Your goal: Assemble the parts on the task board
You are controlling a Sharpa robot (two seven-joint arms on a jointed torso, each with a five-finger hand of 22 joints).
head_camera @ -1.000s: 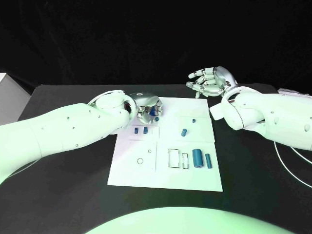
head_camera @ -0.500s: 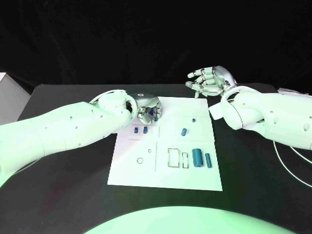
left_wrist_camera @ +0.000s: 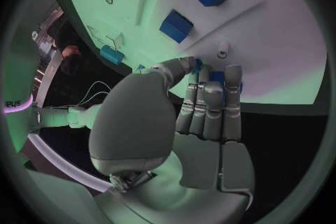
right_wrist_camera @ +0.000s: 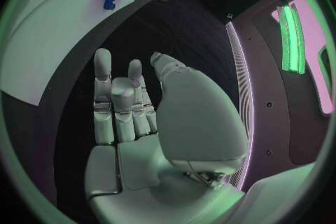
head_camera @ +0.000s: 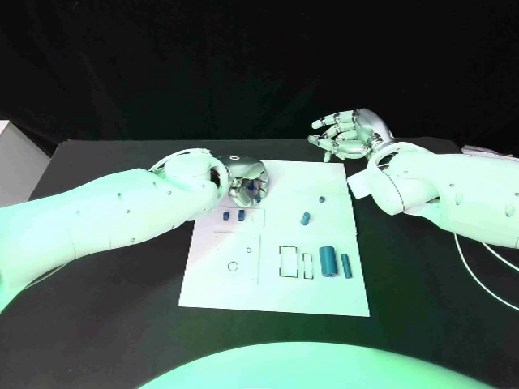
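Your left hand (head_camera: pixel 246 180) sits over the task board (head_camera: pixel 330 300) at about eleven o'clock from the board's middle, fingers curled around a small blue part (head_camera: pixel 251 187). In the left wrist view the fingertips (left_wrist_camera: pixel 233 74) close on that blue piece (left_wrist_camera: pixel 218 77) just above the white surface, so you are still closing around it, not yet gripping it. Whether it already touches the board cannot be told.

Your right hand (head_camera: pixel 349 136) hovers off the board at roughly one o'clock, fingers apart and holding nothing; the right wrist view shows its palm (right_wrist_camera: pixel 150 117) bare.

The other pieces lie loose on the board: two small blue blocks (head_camera: pixel 234 216) just below your left hand, a little oval piece (head_camera: pixel 306 218) near the middle, a tiny one (head_camera: pixel 323 198) above it, and two longer cylinders (head_camera: pixel 336 263) at about four o'clock beside the outlined slot (head_camera: pixel 289 262).

By my reading, you are in the pick-and-seat step with the first part not yet in hand, and most of the assembly is not yet done. Next you need to grip the piece, carry it to its matching recess, line it up squarely, and press down gently; a skewed approach could jam it or nudge the neighbouring blocks.
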